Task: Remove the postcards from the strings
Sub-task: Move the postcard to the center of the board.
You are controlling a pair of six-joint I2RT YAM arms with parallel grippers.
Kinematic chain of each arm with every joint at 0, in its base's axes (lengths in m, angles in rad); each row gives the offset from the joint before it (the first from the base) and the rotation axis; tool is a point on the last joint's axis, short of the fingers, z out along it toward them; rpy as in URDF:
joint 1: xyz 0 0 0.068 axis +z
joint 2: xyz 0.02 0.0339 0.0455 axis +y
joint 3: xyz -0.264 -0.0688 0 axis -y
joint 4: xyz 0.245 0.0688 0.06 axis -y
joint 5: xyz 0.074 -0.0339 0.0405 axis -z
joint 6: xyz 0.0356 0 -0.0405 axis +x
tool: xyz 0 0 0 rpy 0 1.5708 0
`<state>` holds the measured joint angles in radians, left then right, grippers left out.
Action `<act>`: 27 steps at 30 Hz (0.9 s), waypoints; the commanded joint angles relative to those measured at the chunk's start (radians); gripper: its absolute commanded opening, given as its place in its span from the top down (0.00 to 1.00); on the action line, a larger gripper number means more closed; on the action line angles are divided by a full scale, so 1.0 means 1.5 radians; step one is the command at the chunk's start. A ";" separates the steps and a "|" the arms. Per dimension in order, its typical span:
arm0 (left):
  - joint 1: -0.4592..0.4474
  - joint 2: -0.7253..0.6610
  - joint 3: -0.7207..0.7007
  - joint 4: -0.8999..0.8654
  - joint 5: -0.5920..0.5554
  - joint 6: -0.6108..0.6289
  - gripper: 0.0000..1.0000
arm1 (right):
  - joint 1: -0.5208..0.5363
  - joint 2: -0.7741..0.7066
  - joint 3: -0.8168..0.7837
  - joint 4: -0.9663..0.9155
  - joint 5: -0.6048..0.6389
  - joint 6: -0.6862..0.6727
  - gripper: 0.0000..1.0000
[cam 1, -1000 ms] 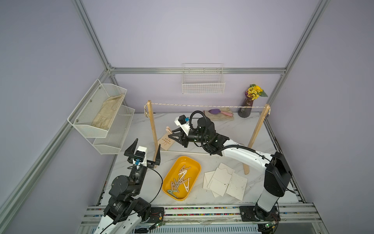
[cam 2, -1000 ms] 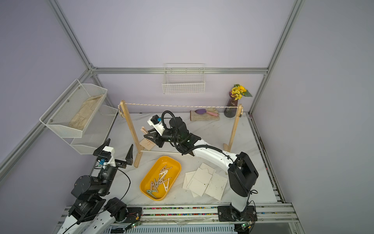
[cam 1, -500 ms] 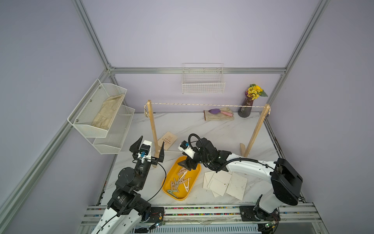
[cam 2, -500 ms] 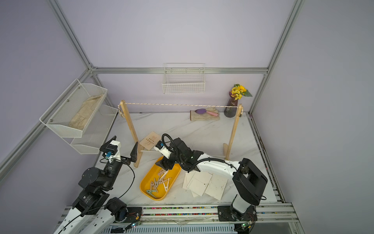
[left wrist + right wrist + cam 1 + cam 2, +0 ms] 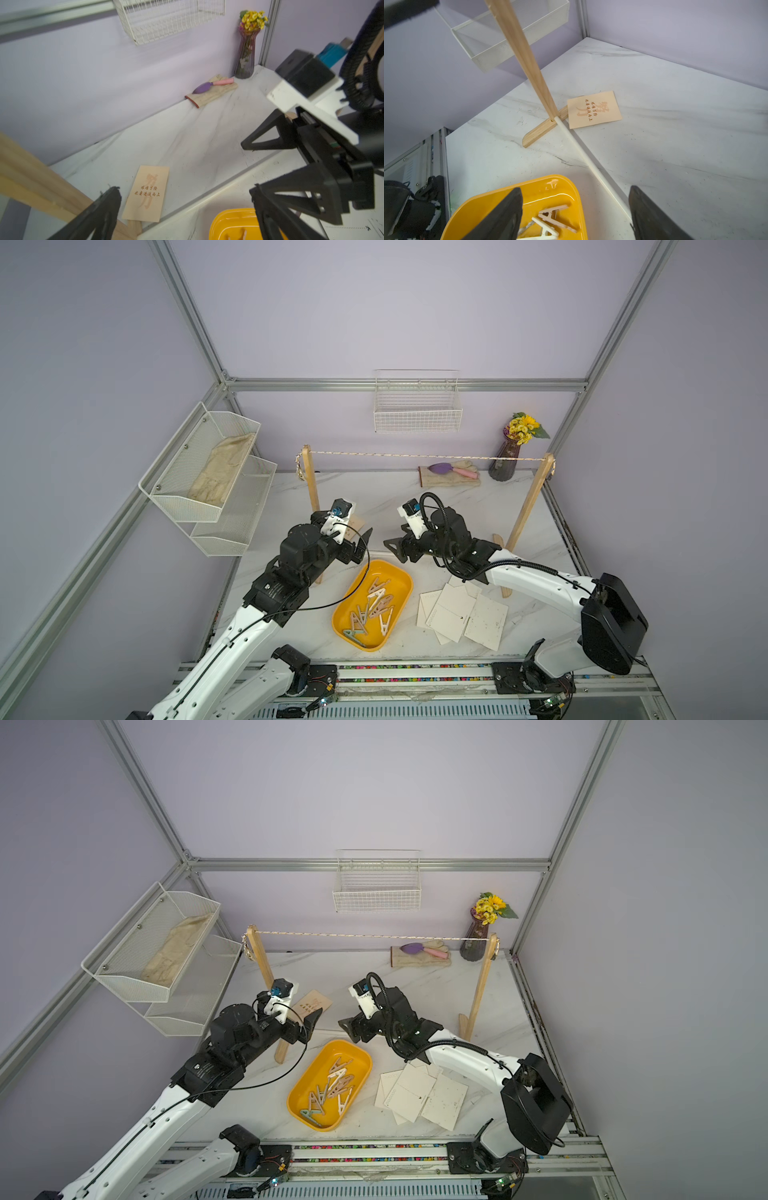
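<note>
My left gripper (image 5: 309, 1025): jaws spread wide, nothing held | tan postcard (image 5: 312, 1003): flat on the table, just far of it, long axis roughly along my reach | right gripper (image 5: 575, 188): also spread and bare, less near.

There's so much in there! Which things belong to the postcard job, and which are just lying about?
Job: rope on wooden posts; tan postcard; pile of cream postcards; clothespins in the yellow tray.
Lying about: flower vase; purple trowel on a glove; wire basket; mesh shelves.
</note>
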<state>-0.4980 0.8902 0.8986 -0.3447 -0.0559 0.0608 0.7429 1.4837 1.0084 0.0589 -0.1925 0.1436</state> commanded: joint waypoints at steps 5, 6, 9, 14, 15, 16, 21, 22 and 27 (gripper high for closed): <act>-0.013 0.157 0.116 -0.083 -0.047 -0.115 0.00 | -0.036 -0.056 -0.064 0.049 0.055 0.103 0.12; -0.015 0.190 0.130 -0.088 -0.063 -0.131 0.00 | -0.037 -0.061 -0.073 0.059 0.062 0.104 0.10; -0.016 0.306 0.207 -0.137 -0.116 -0.154 0.00 | -0.040 -0.067 -0.083 0.070 0.064 0.100 0.10; -0.016 0.502 0.368 -0.211 -0.150 -0.201 0.00 | -0.039 -0.072 -0.095 0.100 0.052 0.094 0.09; -0.015 0.535 0.397 -0.216 -0.154 -0.210 0.00 | -0.039 -0.073 -0.101 0.108 0.050 0.094 0.09; -0.013 0.568 0.427 -0.224 -0.161 -0.227 0.00 | -0.039 -0.072 -0.107 0.116 0.050 0.094 0.08; 0.022 0.689 0.525 -0.241 -0.165 -0.318 0.00 | -0.039 -0.102 -0.124 0.129 0.050 0.091 0.08; 0.031 0.708 0.536 -0.241 -0.159 -0.342 0.00 | -0.040 -0.107 -0.129 0.128 0.052 0.088 0.08; 0.067 0.780 0.572 -0.248 -0.184 -0.446 0.00 | -0.040 -0.131 -0.147 0.130 0.060 0.083 0.07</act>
<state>-0.4286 2.0365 1.6878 -0.6899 -0.2867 -0.4656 0.6868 1.3155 0.8032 0.2142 -0.1196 0.2718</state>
